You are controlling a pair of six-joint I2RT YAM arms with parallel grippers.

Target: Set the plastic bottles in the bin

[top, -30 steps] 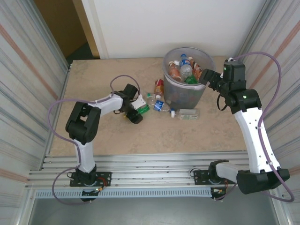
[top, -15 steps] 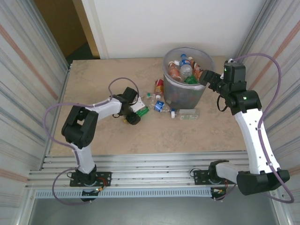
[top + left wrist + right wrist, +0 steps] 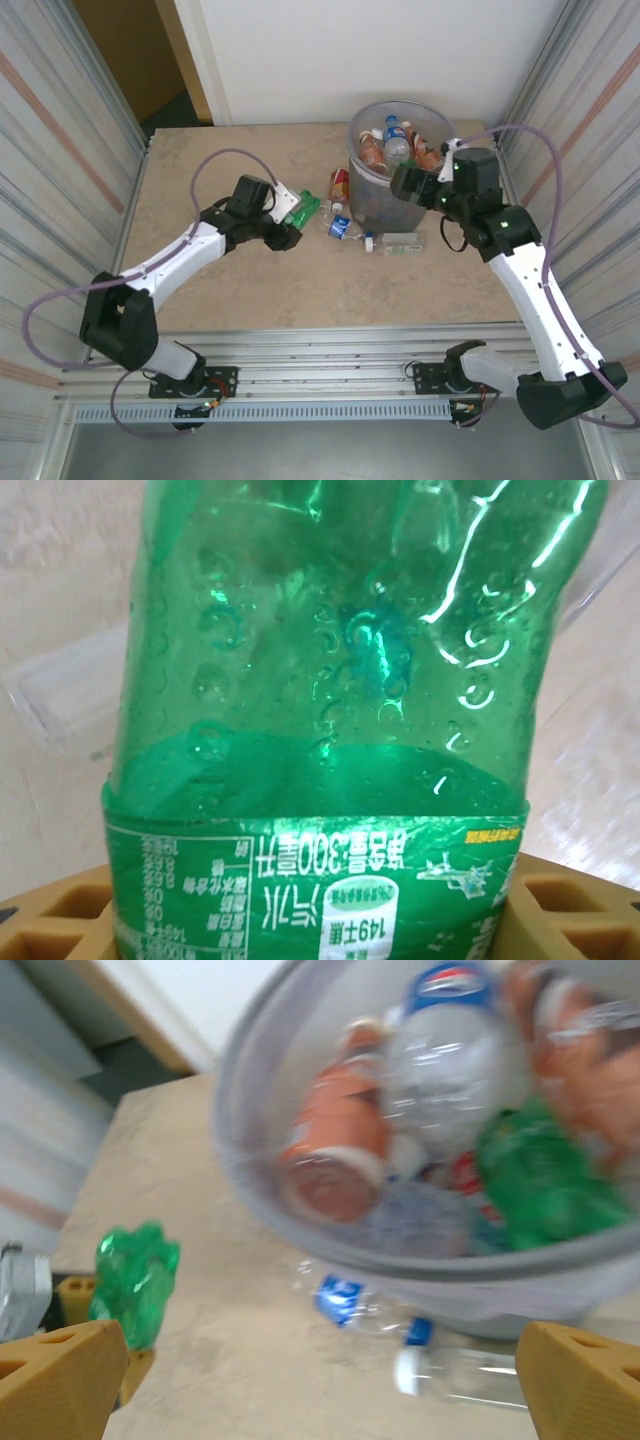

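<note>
My left gripper (image 3: 291,222) is shut on a green plastic bottle (image 3: 304,207), which stands off the table to the left of the bin. In the left wrist view the green bottle (image 3: 330,710) sits between the tan pads (image 3: 60,920) with its label upside down. The round grey bin (image 3: 356,130) with a clear liner holds several bottles. My right gripper (image 3: 400,184) hangs open over the bin's near rim with nothing in it. In the right wrist view the right gripper (image 3: 320,1380) looks down on the bin (image 3: 470,1280) and the green bottle (image 3: 135,1275).
More bottles lie on the table by the bin's near side: a red-labelled one (image 3: 340,183), a clear one with a blue label (image 3: 340,227) and a clear one with a white cap (image 3: 400,243). Corrugated walls close in both sides.
My left gripper has shut on the green bottle and carried it up as the arm stretched out. My right gripper moved left along the bin's near rim.
</note>
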